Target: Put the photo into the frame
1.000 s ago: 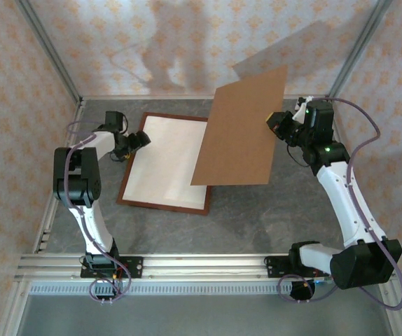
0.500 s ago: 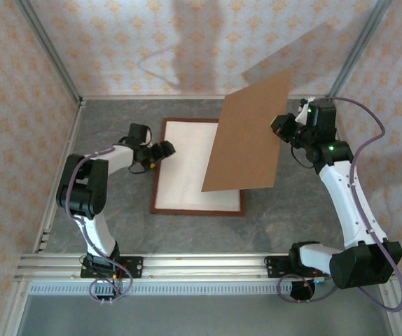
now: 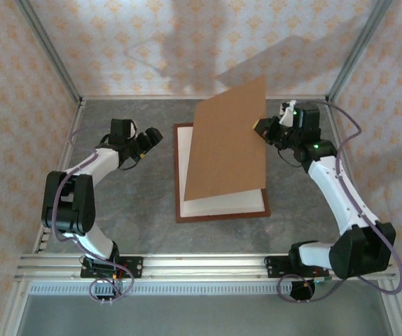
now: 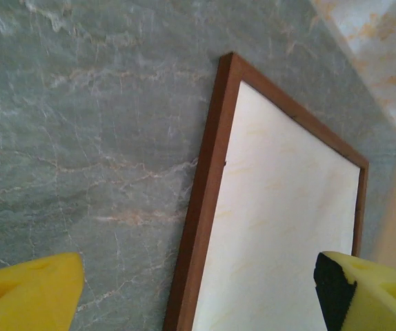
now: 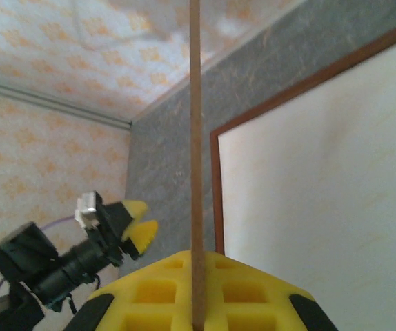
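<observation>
My right gripper (image 3: 261,127) is pinched tight on the edge of the brown backing board (image 3: 225,147), tilted above the frame (image 3: 222,215), which lies flat just past my wide-spread, empty left gripper (image 3: 152,137).

Frame (image 3: 222,216) flat on table (image 3: 145,203); board (image 3: 225,150) above it; left claw (image 3: 152,136) leftward.

Reddish wood frame (image 4: 201,207) — matt brown cardboard sheet (image 3: 225,143), marbled grey tabletop (image 3: 145,206)

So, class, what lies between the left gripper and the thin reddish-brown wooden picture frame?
Bare grey marbled tabletop, nothing else; the top external view shows the left gripper apart from the reddish-brown wooden frame.
</observation>
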Motion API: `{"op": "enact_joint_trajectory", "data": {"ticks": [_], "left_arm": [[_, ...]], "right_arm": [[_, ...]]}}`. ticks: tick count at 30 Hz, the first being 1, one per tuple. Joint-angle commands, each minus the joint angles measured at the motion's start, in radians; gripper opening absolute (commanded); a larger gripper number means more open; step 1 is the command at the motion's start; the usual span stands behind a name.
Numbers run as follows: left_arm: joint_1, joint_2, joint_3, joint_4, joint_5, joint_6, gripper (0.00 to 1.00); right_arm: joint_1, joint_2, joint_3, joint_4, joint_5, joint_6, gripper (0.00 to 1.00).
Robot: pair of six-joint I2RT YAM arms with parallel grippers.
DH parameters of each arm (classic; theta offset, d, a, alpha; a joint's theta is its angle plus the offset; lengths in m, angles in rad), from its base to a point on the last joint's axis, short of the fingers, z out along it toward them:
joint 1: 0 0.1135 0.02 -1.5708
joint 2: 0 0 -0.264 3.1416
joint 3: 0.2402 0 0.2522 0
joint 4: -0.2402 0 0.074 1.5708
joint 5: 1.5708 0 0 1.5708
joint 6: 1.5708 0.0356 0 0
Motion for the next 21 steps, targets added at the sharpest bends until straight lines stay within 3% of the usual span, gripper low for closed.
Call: {"op": "enact_joint_trajectory", "data": {"ticks": [1, 21], "left_arm": [[-0.012, -0.005, -0.001, -0.027, -0.032, 0.022, 0.87], [-0.017, 0.001, -0.024, -0.008, -0.01, 0.02, 0.87]], "right_arm": [[0.0, 0.03, -0.003, 0.108, -0.107, 0.012, 0.0], [-0.006, 0.227, -0.062, 0.271, -0.203, -0.049, 0.0]]}}
